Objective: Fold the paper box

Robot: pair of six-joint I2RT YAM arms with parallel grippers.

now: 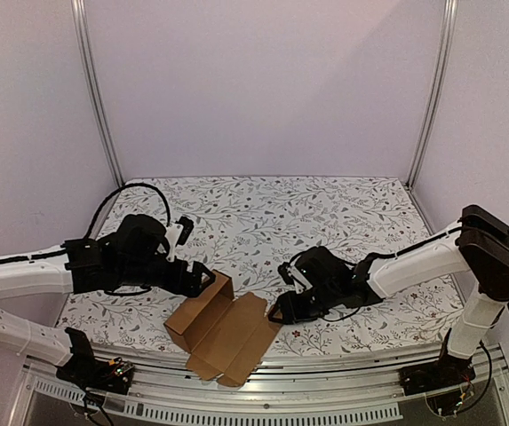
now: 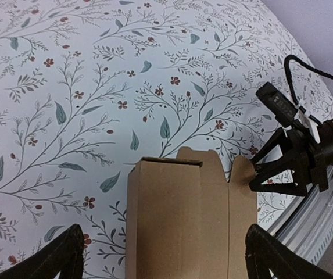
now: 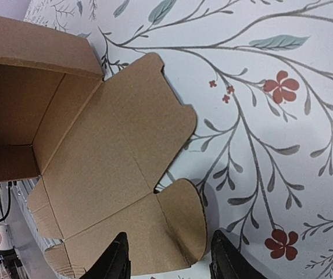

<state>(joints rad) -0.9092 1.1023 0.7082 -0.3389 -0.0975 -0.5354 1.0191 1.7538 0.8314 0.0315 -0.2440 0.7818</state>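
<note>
Nearest me, one paper box (image 1: 223, 333) lies part-folded at the surface's (image 1: 325, 213) near edge. Two claws: left claw (image 1: 202, 280) gapes wide over its raised left wall, holding nothing; right claw (image 1: 279, 312) half-spread, straddling the right flap, not pinching it.

There is 1 paper box (image 1: 221, 330), 1 left gripper (image 1: 206, 278), 1 right gripper (image 1: 277, 315) and 1 table (image 1: 325, 209).
</note>
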